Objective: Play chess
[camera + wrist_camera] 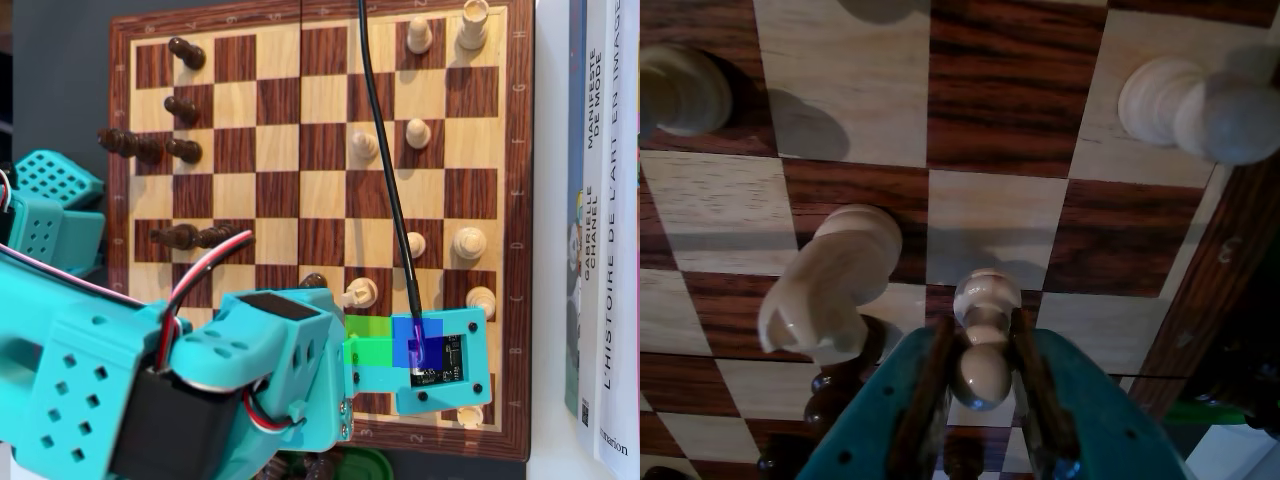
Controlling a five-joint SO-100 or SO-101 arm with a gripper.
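In the wrist view my teal gripper [980, 335] rises from the bottom edge. Its brown pads [932, 375] press on both sides of the round head of a white pawn [981, 372], which stands upright on the wooden chessboard [1005, 90] near its right border. A white knight [833, 285] stands just left of the pawn. In the overhead view the arm [260, 370] and its camera board [440, 355] cover the gripper and the held pawn, over the near right part of the board [330, 150].
Other white pieces stand around: one at upper right [1200, 105], one at upper left [680, 90], several on the right half of the board [470, 243]. Dark pieces [185, 150] line the left side. Books [600, 200] lie right of the board.
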